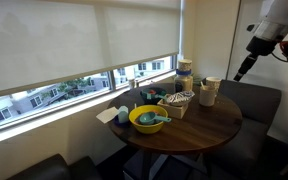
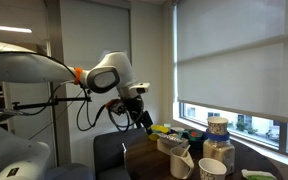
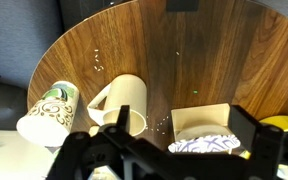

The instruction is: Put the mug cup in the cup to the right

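Jaws spread wide, holding and touching nothing; gripper (image 1: 240, 73) hangs well above the tabletop (image 3: 214, 60). Wrist view count: 1 mug cup (image 3: 131, 92) near the tabletop edge, 1 patterned paper cup (image 3: 49, 110), 1 box (image 3: 202, 120).

Round dark-wood table (image 1: 209, 125), and it's crowded! The yellow bowl (image 1: 149, 118) sits by the edge nearest the camera in an exterior view, with something white and folded (image 1: 112, 115) at the rim beside it. An open cardboard box (image 3: 206, 122) is mid-table. The blue-patterned stacked container (image 1: 184, 72) stands at the window-side edge. One small pale cup comes next along that edge, and a green-printed paper cup (image 3: 49, 110) is right at the rim.
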Motion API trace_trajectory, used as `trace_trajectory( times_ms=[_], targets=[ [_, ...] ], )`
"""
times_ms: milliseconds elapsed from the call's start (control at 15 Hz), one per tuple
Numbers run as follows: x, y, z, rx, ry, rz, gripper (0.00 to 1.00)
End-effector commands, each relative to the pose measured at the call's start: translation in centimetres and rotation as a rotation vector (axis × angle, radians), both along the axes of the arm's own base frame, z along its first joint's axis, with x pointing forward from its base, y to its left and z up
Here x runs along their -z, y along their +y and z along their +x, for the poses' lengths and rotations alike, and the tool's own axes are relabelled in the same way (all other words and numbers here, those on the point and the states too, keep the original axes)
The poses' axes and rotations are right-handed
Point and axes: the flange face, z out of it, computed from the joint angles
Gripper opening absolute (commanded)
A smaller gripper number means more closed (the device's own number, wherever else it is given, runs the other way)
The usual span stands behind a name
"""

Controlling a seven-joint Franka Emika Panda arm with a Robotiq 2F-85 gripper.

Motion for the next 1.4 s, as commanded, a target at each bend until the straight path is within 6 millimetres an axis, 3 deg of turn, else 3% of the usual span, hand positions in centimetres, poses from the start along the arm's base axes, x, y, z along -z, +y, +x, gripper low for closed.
trace_trajectory(
  times_ms=[0,133,333,600,867,1333],
  targets=[
    [-0.4,-1.0,2.5,0.084,-0.126,0.061,1.00],
    [-0.5,-2.0,4.3,0.090,-0.189,0.067,1.00],
    [1.8,-3.1,7.4,0.079,-0.210,0.120,1.00],
    [5.6,-3.8,9.8,0.073,-0.123,0.163,1.00],
    [7.9,-4.3,11.1,0.019,-0.087,0.139,1.00],
    [10.3,-4.4,12.3,-0.259,-0.032,0.144,1.00]
  ],
)
